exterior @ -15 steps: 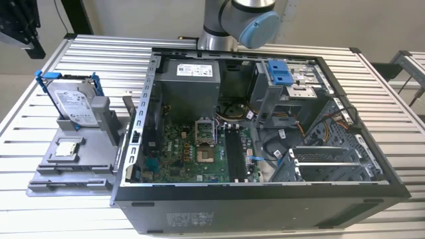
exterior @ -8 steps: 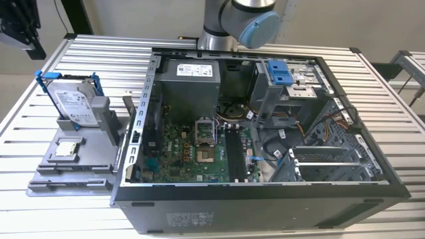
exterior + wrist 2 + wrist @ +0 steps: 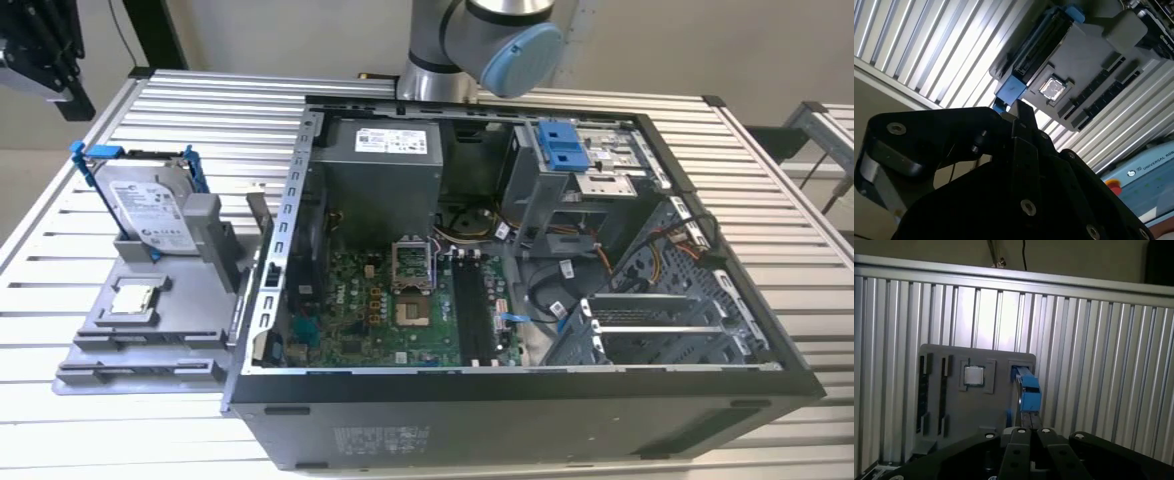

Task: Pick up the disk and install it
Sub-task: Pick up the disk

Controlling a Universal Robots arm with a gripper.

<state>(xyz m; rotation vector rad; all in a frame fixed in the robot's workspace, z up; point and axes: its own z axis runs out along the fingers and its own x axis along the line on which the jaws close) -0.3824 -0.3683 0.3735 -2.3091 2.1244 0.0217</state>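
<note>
Disk (image 3: pixel 144 205) stands on edge, leaning, in grey holder (image 3: pixel 147 330); prob. stiff, fairly heavy, shock-sensitive; best taken by blue rail sides, not label face; end effector (image 3: pixel 1029 432) apart from holder, closed, empty; holder sits on ribbed metal tabletop (image 3: pixel 200 110); open PC case (image 3: pixel 534 420) just beside holder.

Print on disk (image 3: pixel 144 205) label & PSU sticker (image 3: pixel 391 140) — unreadable.

One disk (image 3: pixel 142 205); one processor chip (image 3: pixel 134 298); one grey holder (image 3: pixel 187 335); one open computer case (image 3: pixel 507 428).
</note>
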